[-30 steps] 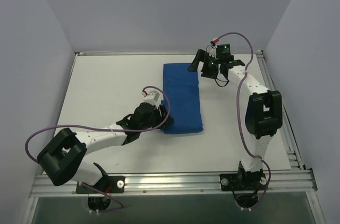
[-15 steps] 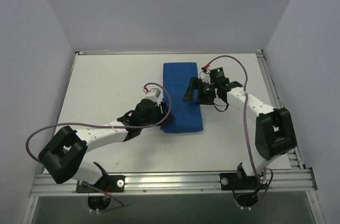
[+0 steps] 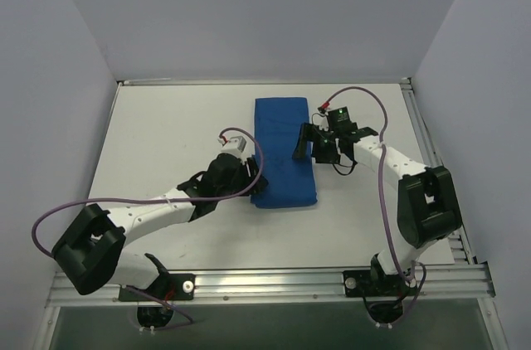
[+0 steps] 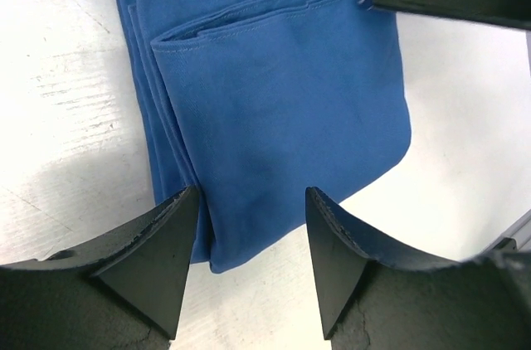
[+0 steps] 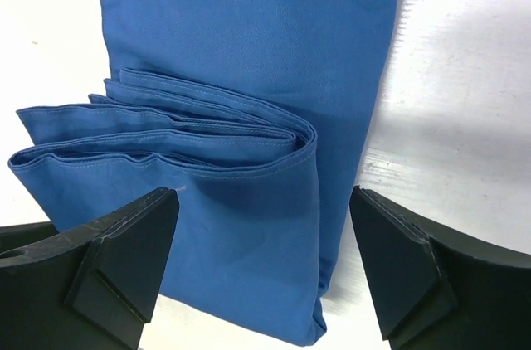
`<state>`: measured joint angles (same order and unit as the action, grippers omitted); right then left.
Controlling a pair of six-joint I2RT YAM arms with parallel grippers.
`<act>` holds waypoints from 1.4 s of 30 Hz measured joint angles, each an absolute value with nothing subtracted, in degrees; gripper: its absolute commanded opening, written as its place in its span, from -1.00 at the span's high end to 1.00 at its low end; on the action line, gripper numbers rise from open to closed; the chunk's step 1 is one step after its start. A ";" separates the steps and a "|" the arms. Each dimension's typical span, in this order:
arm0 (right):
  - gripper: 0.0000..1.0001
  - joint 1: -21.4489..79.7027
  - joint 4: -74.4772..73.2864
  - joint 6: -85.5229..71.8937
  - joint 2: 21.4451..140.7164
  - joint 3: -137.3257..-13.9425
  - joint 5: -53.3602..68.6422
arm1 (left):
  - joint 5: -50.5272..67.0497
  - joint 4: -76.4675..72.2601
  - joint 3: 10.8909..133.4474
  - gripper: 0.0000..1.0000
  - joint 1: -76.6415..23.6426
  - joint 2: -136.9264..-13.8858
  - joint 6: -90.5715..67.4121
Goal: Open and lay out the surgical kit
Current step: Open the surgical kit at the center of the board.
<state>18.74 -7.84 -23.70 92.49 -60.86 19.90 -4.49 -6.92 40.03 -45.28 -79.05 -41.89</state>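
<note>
Unfolding step: both grippers set at the folded wrap, nothing gripped yet.
The royal-blue cloth surgical kit wrap (image 3: 284,151), a long folded rectangle, lies mid white worktop (image 3: 166,134). The left gripper (image 4: 250,196) is open astride its near corner and the right gripper (image 5: 264,196) is wide open over the layered side edge. Next, each should probably pinch only the top layer.

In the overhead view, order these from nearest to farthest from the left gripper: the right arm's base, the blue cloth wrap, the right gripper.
1. blue cloth wrap: its left edge lies at the left gripper.
2. right gripper: across the wrap, at its right edge.
3. right arm's base: bottom right of the view.
</note>
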 measured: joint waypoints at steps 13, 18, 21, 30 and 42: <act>0.72 18.74 -5.41 -21.85 96.49 -60.75 23.83 | -9.47 2.79 44.25 -0.25 -45.28 -67.59 -41.65; 1.00 19.11 -6.24 -21.78 93.73 -60.31 24.82 | -11.64 3.44 44.03 -0.24 -45.25 -63.75 -41.56; 1.00 20.56 -7.64 -21.74 90.19 -59.75 23.99 | -12.73 3.25 43.18 -0.24 -45.21 -61.87 -41.71; 0.91 30.50 -11.38 -26.13 73.65 -51.94 22.79 | -13.72 3.55 42.92 -0.24 -44.84 -61.56 -41.78; -0.60 42.65 -25.85 -43.29 51.09 -39.11 13.63 | -13.34 4.43 42.89 -0.24 -43.75 -61.78 -41.76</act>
